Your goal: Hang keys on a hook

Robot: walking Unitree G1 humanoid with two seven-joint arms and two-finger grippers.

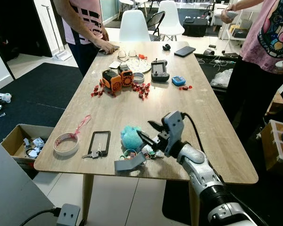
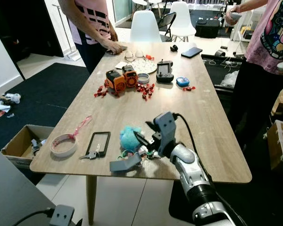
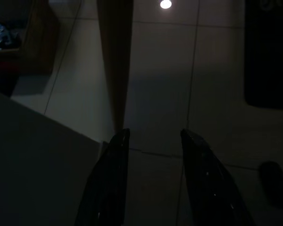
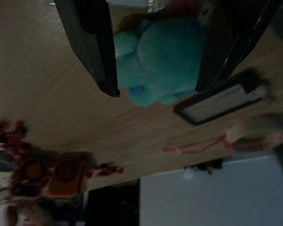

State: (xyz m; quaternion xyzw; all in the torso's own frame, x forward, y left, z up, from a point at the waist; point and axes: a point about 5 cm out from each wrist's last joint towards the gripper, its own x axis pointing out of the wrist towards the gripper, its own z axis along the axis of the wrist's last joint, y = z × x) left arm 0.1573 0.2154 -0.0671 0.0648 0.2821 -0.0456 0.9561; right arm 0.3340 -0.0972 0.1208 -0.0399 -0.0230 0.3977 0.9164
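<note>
- The keys [image 1: 93, 153] are lying near the front edge of the wooden table [image 1: 212, 117], their metal blades poking out from the bottom left corner of a black-framed card holder [image 1: 99, 142] that is lying flat.
- Just right of that, a fluffy teal pom-pom [image 1: 130, 137] is sitting on the table with a tangle of small coloured rings and charms [image 1: 132, 153] in front of it, and a grey hook-shaped piece [image 1: 129, 162] is resting at the very edge.
- The right gripper [image 1: 148, 132] is hovering just beside the pom-pom, its two black fingers spread wide apart and holding nothing; in the right wrist view the pom-pom is sitting between the finger tips.
- A roll of tape [image 1: 66, 143] with a pink ribbon [image 1: 82, 125] is lying left of the card holder.
- Further up the table, two boxy orange-and-black devices are standing among scattered red sweets [image 1: 142, 89], beside a black handheld controller [image 1: 159, 70] and a blue gadget [image 1: 178, 80].
- Two people are standing at the far end, one at each side of the table.
- The left gripper [image 3: 153, 141] is hanging over dim floor tiles, fingers parted and empty.
</note>
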